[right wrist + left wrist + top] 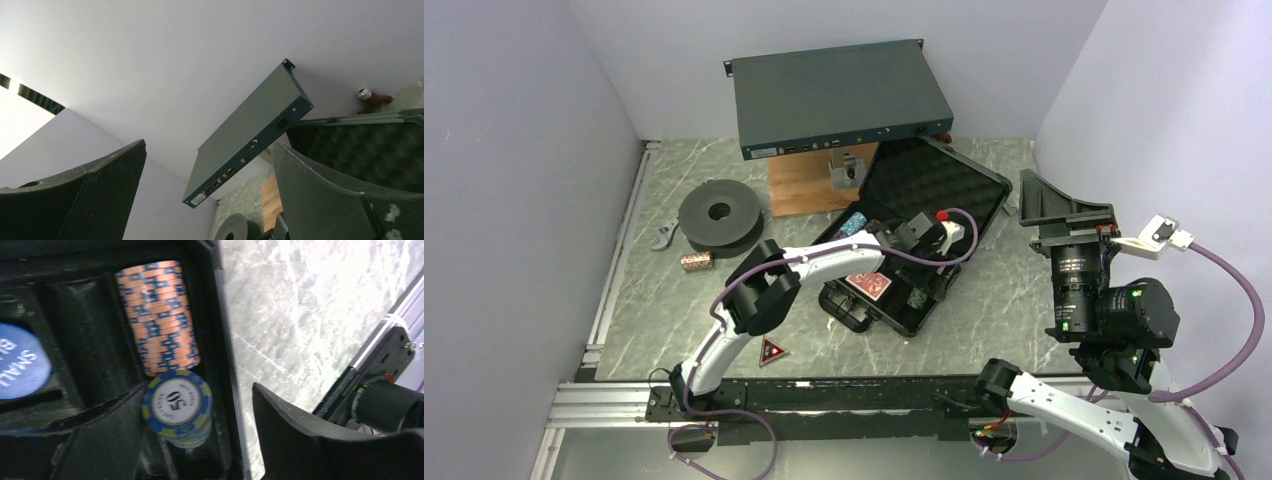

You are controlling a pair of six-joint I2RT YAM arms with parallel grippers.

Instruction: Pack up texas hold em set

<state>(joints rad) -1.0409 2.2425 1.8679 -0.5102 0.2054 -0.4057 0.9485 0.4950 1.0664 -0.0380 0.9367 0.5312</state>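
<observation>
The black hard case [894,305] lies open in the middle of the table, its egg-crate foam lid [934,185] tilted back. A red-backed card deck [869,285] lies in its tray. My left gripper [921,233] reaches into the case and is open. In the left wrist view [200,437] a blue-yellow "50" chip roll [177,402] sits in a slot against the left finger [100,440], below an orange-blue roll [160,315]. A blue round button [20,360] lies at the left. A copper chip roll [695,261] and the red-black triangle [773,351] lie on the table. My right gripper [1049,205] is raised, open and empty.
The large grey electronics box [839,97] stands on a wooden block [809,185] behind the case; it also shows in the right wrist view [250,135]. A dark round spool [719,213] lies at the left. Walls close in on three sides.
</observation>
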